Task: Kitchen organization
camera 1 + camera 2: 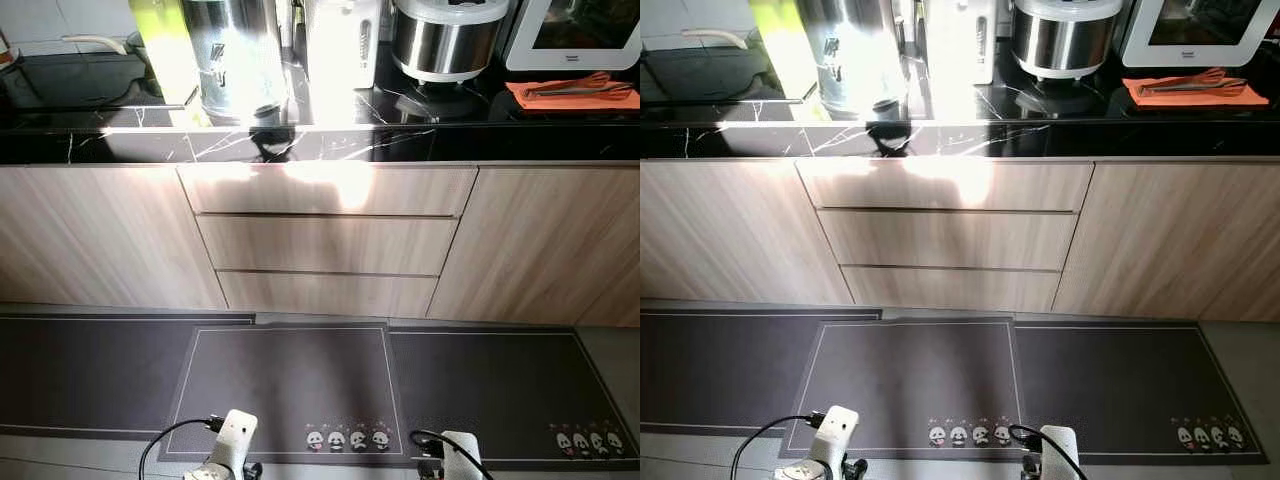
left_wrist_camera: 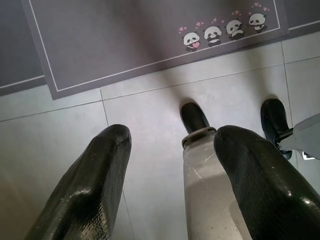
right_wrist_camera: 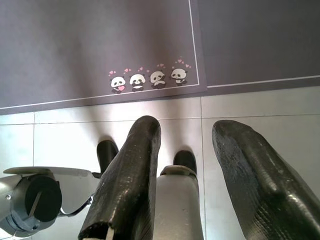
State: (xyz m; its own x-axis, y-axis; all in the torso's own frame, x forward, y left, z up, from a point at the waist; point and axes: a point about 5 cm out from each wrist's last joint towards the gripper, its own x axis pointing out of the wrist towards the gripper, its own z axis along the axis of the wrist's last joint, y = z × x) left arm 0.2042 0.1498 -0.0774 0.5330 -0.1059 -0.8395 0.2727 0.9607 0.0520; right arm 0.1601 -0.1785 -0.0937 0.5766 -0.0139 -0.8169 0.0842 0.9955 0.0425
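Below, both arms hang idle: the left gripper [image 2: 170,170] and right gripper [image 3: 200,170] each have fingers spread wide, holding nothing, over pale floor tiles [image 2: 140,115]. Just beyond them lies the grey panda mat [image 1: 290,385], then the wooden drawers [image 1: 328,240], then the black countertop [image 1: 320,140] bearing a rice cooker [image 1: 445,40] and orange cloth [image 1: 570,95].

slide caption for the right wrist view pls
Open right pincer hanging idle over pale floor tiles, at the edge of a grey panda-print mat.

Both arms hanging low, left end effector [image 2: 172,150] fingers spread, right end effector [image 3: 185,145] apparently likewise, each holding nothing
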